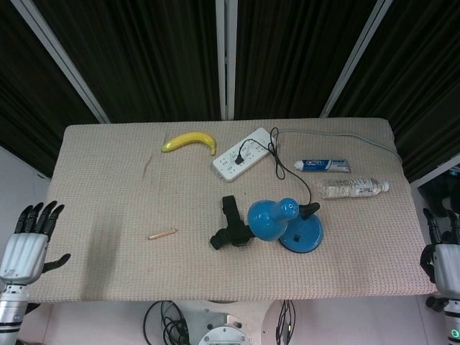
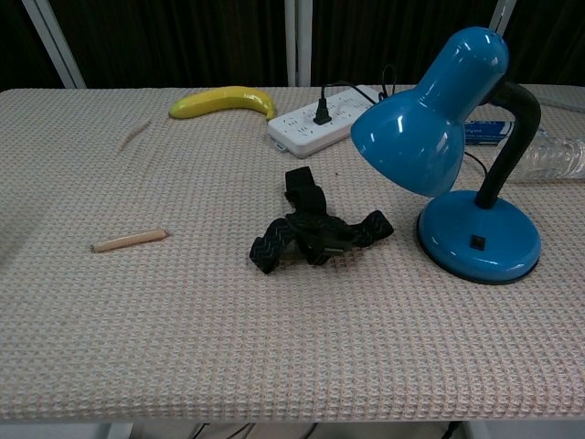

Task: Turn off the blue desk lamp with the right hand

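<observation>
The blue desk lamp (image 1: 277, 221) stands right of the table's middle, its round base (image 2: 478, 236) carrying a small black switch (image 2: 475, 242) on the front. Its shade (image 2: 422, 119) tilts toward the left and shows no glow. My right hand (image 1: 445, 253) sits off the table's right edge, well away from the lamp, fingers apart and holding nothing. My left hand (image 1: 29, 241) hangs beside the table's left front corner, fingers spread and empty. Neither hand shows in the chest view.
A black strap bundle (image 2: 315, 233) lies just left of the lamp base. A white power strip (image 1: 243, 153), toothpaste tube (image 1: 323, 165) and clear bottle (image 1: 353, 188) lie behind the lamp. A banana (image 1: 190, 141) and a wooden stick (image 1: 162, 233) lie on the left half.
</observation>
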